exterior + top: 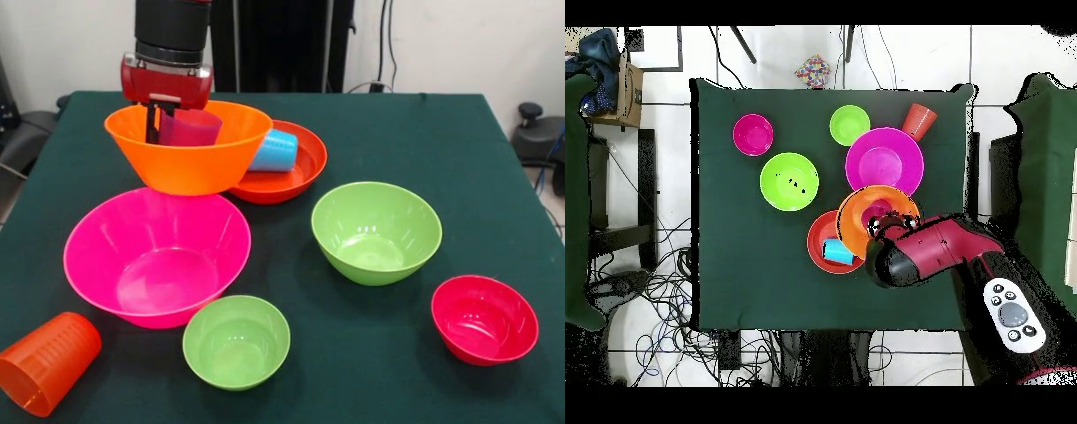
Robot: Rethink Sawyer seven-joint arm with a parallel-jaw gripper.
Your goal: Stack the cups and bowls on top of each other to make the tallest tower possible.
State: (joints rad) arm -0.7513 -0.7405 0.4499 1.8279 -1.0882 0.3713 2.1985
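My gripper [164, 122] reaches down into the large orange bowl [188, 150], right against a translucent purple cup [192, 129] that stands inside it. The orange bowl overlaps the rim of the shallow red-orange bowl [296, 177], which holds a blue cup [274, 150] on its side. In the overhead view the arm covers part of the orange bowl [865, 215], and the purple cup [882, 212] shows inside it. The large pink bowl [157, 256] sits just in front. The orange cup is in view.
A medium lime green bowl [377, 231], a small lime green bowl [237, 342] and a small crimson bowl [485, 319] stand apart on the green table [371, 124]. An orange cup [46, 362] lies on its side at the front left corner.
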